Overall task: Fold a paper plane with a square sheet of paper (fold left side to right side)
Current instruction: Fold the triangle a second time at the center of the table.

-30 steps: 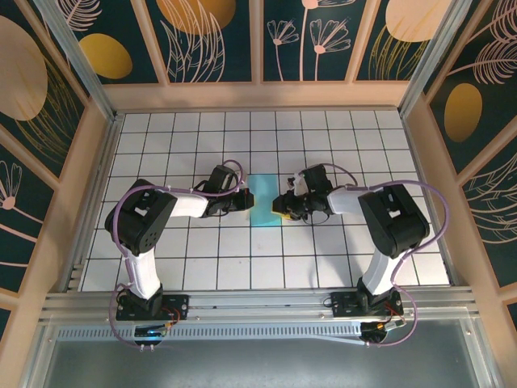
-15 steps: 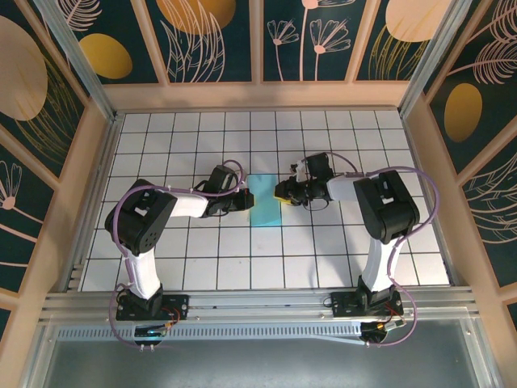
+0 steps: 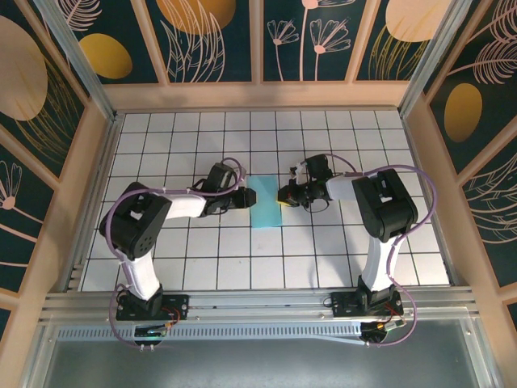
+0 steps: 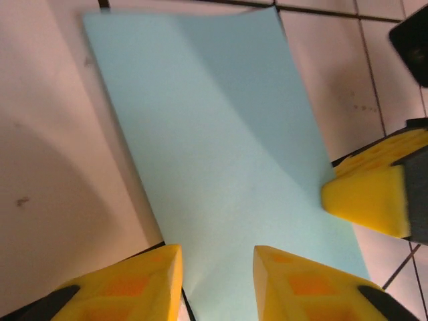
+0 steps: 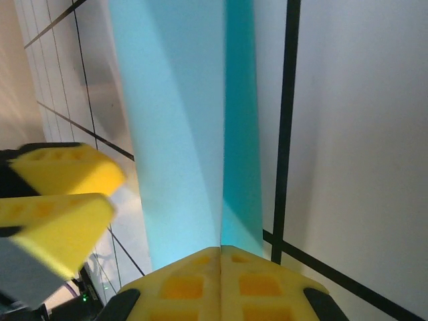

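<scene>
The light-blue square sheet of paper lies folded into a narrow upright rectangle in the middle of the grid table. My left gripper is at its left edge, open, its yellow fingers low over the sheet with a gap between them. My right gripper is at the sheet's right edge. Its two fingers are pressed together, and a raised edge of the sheet runs straight into their seam. The right gripper's yellow fingertip shows in the left wrist view.
White grid tiles surround the sheet on all sides. Wooden walls with dark patterned panels box in the table. The metal rail with both arm bases runs along the near edge.
The left gripper's fingers have opened at the sheet's left edge. The right gripper swung up to the sheet's right edge and shut there. The sheet has stayed in place.
</scene>
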You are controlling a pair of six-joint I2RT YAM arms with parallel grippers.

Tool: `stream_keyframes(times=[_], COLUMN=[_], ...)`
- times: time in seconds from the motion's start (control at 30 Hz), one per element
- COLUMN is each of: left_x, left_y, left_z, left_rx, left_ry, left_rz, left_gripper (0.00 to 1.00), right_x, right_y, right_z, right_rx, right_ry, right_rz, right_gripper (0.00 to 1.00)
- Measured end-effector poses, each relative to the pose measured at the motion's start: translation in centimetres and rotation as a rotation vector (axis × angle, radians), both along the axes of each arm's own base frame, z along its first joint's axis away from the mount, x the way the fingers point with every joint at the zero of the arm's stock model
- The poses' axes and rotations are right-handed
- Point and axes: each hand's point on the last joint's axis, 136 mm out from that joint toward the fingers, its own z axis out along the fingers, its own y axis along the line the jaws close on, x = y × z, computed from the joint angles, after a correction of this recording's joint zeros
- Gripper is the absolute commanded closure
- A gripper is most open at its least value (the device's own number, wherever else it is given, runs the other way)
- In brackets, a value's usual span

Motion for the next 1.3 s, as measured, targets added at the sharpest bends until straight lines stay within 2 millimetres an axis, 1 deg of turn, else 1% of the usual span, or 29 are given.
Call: stream_keyframes(times=[0.1,0.13,0.17,0.23,0.27,0.3,0.37,0.5,0.63,0.7,0.87,0.97,1.17,1.3], left_x=[0.4,0.5,0.5,-0.1,-0.5,-1.0,-2.6,-5.4,-7.6,-8.2,-8.5,-8.4,-8.1,-7.8], left_y=[0.5,0.7,0.9,1.4,1.6,1.6,1.4,0.1,-2.2,-3.3,-6.3,-7.5,-9.2,-9.2], left_z=[3.6,5.3,6.8,9.1,9.9,10.2,9.8,8.0,7.6,7.1,5.6,5.0,2.9,1.7], left_rx=[0.002,-0.002,-0.01,-0.019,-0.022,-0.02,-0.007,0.044,0.083,0.111,0.224,0.291,0.433,0.521], left_ry=[-0.093,-0.143,-0.185,-0.258,-0.286,-0.305,-0.319,-0.313,-0.347,-0.356,-0.373,-0.389,-0.406,-0.412], left_rz=[0.008,0.01,0.009,0.008,0.003,-0.004,-0.035,-0.106,-0.181,-0.205,-0.235,-0.239,-0.256,-0.255], left_gripper=[0.58,0.57,0.56,0.53,0.52,0.51,0.49,0.47,0.45,0.45,0.42,0.39,0.38,0.39], right_x=[0.0,0.0,0.0,0.0,0.1,0.2,0.2,0.2,0.2,0.2,0.1,0.1,0.1,0.1], right_y=[0.0,0.0,0.0,0.0,0.0,0.0,0.0,0.1,0.1,0.0,0.1,0.1,0.1,0.1], right_z=[0.1,0.2,0.4,0.9,1.2,1.5,1.8,1.9,1.9,1.9,1.9,1.9,1.9,1.9], right_rx=[0.0,0.001,0.003,0.009,0.013,0.016,0.021,0.026,0.028,0.029,0.032,0.032,0.034,0.036], right_ry=[0.004,0.006,0.005,0.006,0.002,0.0,0.004,0.024,0.037,0.043,0.051,0.052,0.052,0.05], right_rz=[-0.003,-0.005,-0.008,-0.017,-0.019,-0.023,-0.032,-0.049,-0.057,-0.062,-0.065,-0.064,-0.063,-0.063], right_gripper=[1.0,1.0,1.0,1.0,1.0,1.0,1.0,1.0,1.0,1.0,1.0,1.0,1.0,1.0])
